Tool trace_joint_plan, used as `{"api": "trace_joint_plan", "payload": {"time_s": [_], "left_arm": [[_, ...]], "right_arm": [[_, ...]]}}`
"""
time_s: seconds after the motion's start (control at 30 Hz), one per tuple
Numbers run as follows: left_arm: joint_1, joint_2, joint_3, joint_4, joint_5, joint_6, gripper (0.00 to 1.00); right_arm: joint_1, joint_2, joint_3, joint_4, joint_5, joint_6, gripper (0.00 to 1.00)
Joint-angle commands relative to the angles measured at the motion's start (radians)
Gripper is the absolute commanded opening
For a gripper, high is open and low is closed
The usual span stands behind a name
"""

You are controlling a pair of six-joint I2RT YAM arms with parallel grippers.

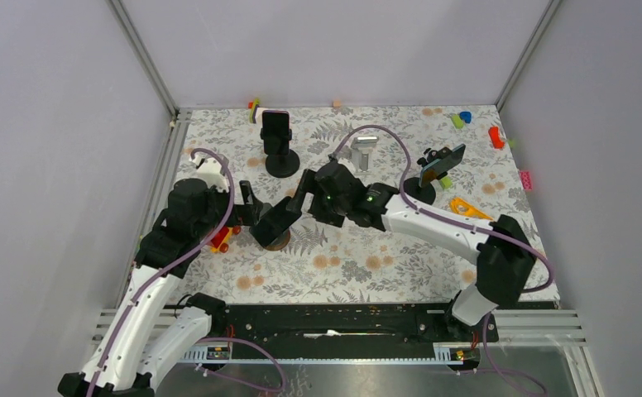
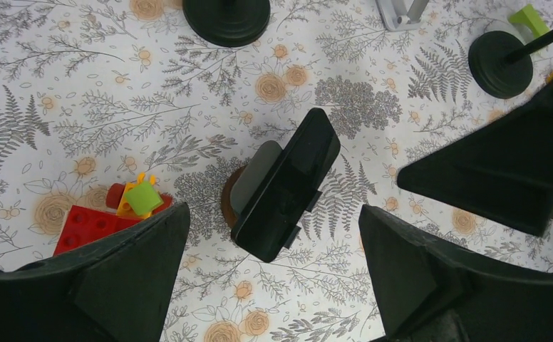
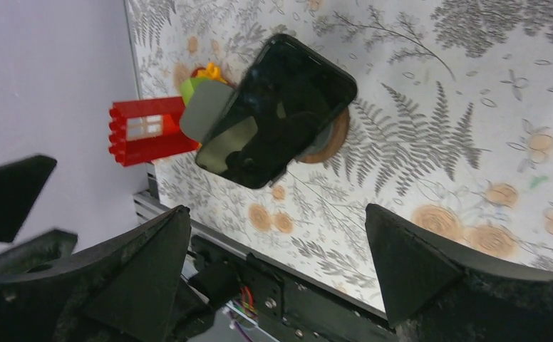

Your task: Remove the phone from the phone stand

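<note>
A black phone (image 2: 288, 185) leans tilted on a small stand with a grey back plate (image 2: 254, 174) and a round brown base (image 3: 331, 139). In the top view the phone (image 1: 275, 222) sits left of centre, between both grippers. My left gripper (image 2: 274, 209) is open and empty, its fingers either side of the phone's lower end and above it. My right gripper (image 3: 277, 209) is open and empty, hovering just short of the phone (image 3: 277, 110). In the top view the left gripper (image 1: 247, 207) is to the phone's left and the right gripper (image 1: 299, 198) to its upper right.
A red and yellow toy brick pile (image 2: 113, 214) lies just left of the stand. Two more black stands hold phones, at the back (image 1: 276, 132) and at the right (image 1: 442, 164). A grey stand (image 1: 365, 150) and loose bricks (image 1: 495, 136) lie further back.
</note>
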Motion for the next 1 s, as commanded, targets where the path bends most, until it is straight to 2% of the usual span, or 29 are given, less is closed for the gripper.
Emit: {"api": "trace_joint_plan", "payload": {"time_s": [0.0,0.17,0.43,0.97], "left_arm": [[-0.003,-0.035,0.006,0.011,-0.041,0.022,0.99],[-0.003,-0.040,0.030,-0.037,-0.102,0.022,0.99],[-0.003,-0.054,0.047,-0.101,-0.115,0.005,0.99],[-0.003,-0.051,0.027,-0.098,-0.141,0.006,0.99]], "right_arm": [[0.005,0.065,0.106,0.070,0.027,0.116,0.99],[0.005,0.126,0.134,0.056,0.059,0.307,0.99],[0.005,0.122,0.055,0.076,0.166,0.521,0.99],[-0.005,0.273,0.089,0.170,0.122,0.531,0.99]]}}
